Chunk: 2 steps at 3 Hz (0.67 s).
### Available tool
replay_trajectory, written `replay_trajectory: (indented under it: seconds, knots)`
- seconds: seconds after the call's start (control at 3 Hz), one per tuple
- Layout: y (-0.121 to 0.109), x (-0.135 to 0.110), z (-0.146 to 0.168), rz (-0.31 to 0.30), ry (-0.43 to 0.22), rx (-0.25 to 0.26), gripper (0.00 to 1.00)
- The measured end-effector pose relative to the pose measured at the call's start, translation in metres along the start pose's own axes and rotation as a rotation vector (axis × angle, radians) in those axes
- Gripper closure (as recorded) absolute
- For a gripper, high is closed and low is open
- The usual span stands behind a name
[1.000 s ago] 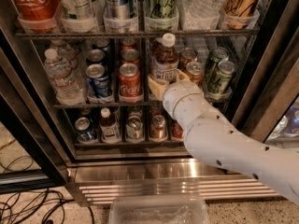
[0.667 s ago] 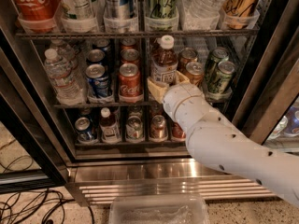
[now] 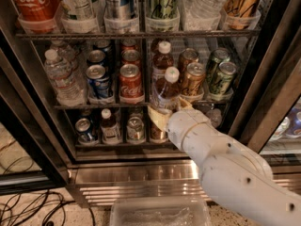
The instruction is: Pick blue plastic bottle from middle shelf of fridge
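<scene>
We see the gripper point(image 3: 168, 111) at the front edge of the middle shelf point(image 3: 101, 106), its fingers point(image 3: 158, 117) closed on the base of the blue plastic bottle point(image 3: 167, 87), which tilts out past that shelf.

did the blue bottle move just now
Yes. The blue plastic bottle, clamped by the gripper at the middle shelf rail, dropped away from the upper rail toward the gold can.

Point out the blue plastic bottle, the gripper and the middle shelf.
blue plastic bottle point(image 3: 167, 89), camera view, upper body.
gripper point(image 3: 168, 109), camera view, between fingertips at the bottle's base.
middle shelf point(image 3: 101, 106), camera view, front rail.
</scene>
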State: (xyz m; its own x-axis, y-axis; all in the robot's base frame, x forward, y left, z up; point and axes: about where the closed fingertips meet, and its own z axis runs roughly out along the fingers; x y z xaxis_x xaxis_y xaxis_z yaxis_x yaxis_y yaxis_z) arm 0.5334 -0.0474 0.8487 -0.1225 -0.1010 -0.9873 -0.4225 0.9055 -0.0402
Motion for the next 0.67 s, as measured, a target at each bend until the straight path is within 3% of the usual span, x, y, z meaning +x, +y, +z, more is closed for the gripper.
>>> replay_trajectory:
  seconds: [0.67]
  knots:
    - [0.0028, 0.0098, -0.0023, 0.002, 0.003, -0.006, 1.0]
